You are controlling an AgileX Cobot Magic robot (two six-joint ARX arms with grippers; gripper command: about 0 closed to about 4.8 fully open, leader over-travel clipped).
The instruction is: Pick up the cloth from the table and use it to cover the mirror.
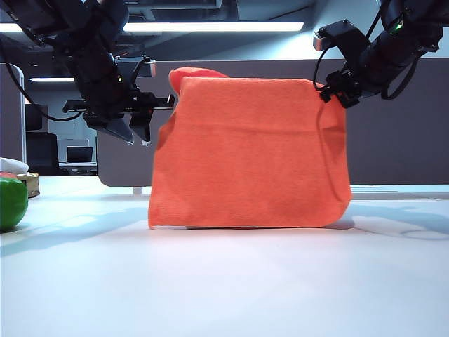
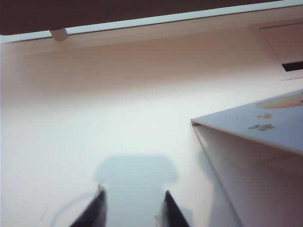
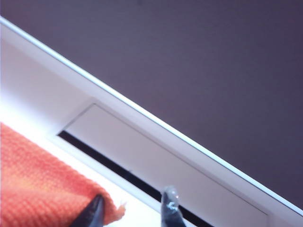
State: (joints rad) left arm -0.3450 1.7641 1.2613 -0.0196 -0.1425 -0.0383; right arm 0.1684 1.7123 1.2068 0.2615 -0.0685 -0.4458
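One orange cloth [image 1: 249, 151] hangs draped over an upright thing in the middle of the white table [image 1: 224, 281], covering it fully from the front so that only cloth shows there; its lower edge rests on the table and one corner bulges up at the top left. In the left wrist view one slanted reflective panel, the mirror [image 2: 265, 124], shows bare on the side facing that camera. Two arms hang above the table, one to each side of the cloth. The left hand [image 1: 133, 133] is beside the cloth's upper left edge, apart from it, its two fingers spread with nothing between them. The right hand [image 1: 331, 91] is at the cloth's upper right corner; in its wrist view the two fingertips [image 3: 169, 201] stand parted, and the cloth's corner lies against one of them, unclamped. One green round thing [image 1: 10, 202] sits at the table's far left edge, with one small brownish block [image 1: 29, 184] behind it. One grey partition [image 1: 400, 140] runs behind the table.
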